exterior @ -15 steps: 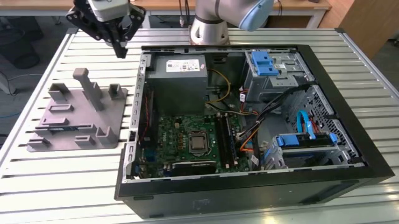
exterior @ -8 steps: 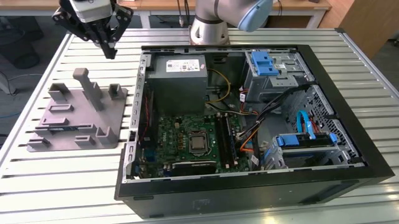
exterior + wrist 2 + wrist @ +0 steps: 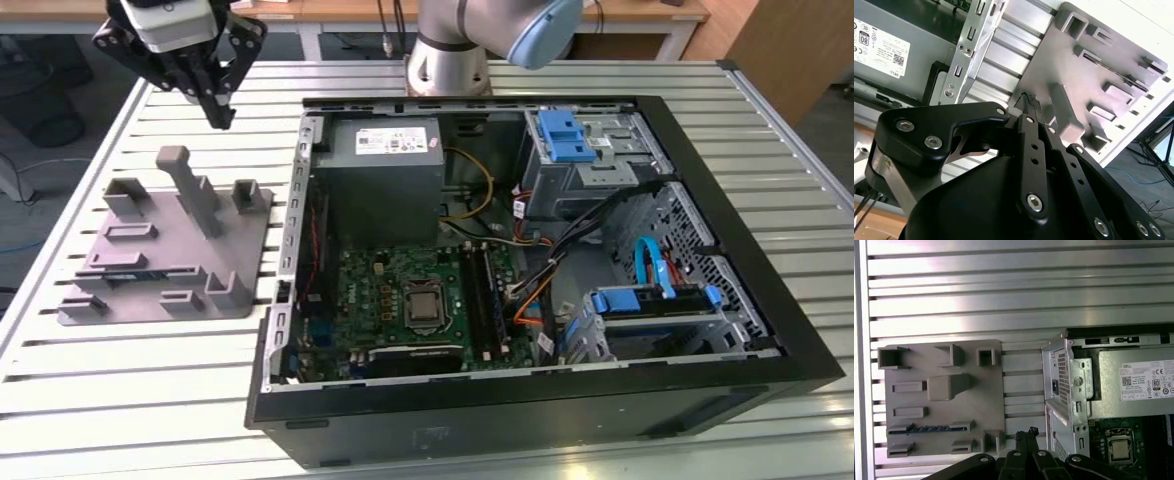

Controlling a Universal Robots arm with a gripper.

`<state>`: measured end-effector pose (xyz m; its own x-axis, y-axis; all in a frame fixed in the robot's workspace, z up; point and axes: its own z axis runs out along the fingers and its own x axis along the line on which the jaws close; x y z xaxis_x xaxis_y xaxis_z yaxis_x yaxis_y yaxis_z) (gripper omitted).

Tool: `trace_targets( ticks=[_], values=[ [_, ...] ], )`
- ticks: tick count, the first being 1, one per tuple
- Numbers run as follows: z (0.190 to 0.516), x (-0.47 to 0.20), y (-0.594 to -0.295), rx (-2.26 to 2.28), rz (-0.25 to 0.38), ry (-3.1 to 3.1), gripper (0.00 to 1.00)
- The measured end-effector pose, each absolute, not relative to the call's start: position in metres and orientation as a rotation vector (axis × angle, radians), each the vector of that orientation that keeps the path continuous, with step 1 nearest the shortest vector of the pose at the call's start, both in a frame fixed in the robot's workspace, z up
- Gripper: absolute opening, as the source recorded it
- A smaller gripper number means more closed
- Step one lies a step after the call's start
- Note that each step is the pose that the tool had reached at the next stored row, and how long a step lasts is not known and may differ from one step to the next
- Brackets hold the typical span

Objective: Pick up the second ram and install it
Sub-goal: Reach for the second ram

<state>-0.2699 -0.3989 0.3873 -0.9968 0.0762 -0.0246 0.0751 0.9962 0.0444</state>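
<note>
Second ram (image 3: 929, 429), a thin flat blue circuit-board stick, lay edge-on in a low slot of the grey plastic holder plate (image 3: 954, 410) with upright blocks. In the exterior view the same blue sliver (image 3: 138, 276) sat near the plate's (image 3: 180, 262) near end. Nothing gripped or touched it.

Black multi-link gripper (image 3: 220, 118) hung in the air above the plate's far end, well apart from the ram. Its fingers were pinched together at the tips with nothing between them, as seen in both wrist views (image 3: 1029, 100) (image 3: 1027, 433). In the first wrist view the tips lined up over the strip between the plate and the case.

The plate rested flat on a silver slatted aluminium table (image 3: 80, 150). Just beside it, on the exterior view's right, lay a black open-sided computer case (image 3: 534, 410). Inside were a green motherboard (image 3: 374, 290), long black memory slots (image 3: 477, 290), and a grey metal power supply box (image 3: 380, 175) at the far end. Could not tell if any slot was filled.
</note>
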Motion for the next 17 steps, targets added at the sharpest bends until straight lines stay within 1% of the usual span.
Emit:
trace_targets(
  ticks=[17],
  values=[
    [0.380,-0.292,-0.399,0.118,0.068,3.112,0.10]
  ],
)
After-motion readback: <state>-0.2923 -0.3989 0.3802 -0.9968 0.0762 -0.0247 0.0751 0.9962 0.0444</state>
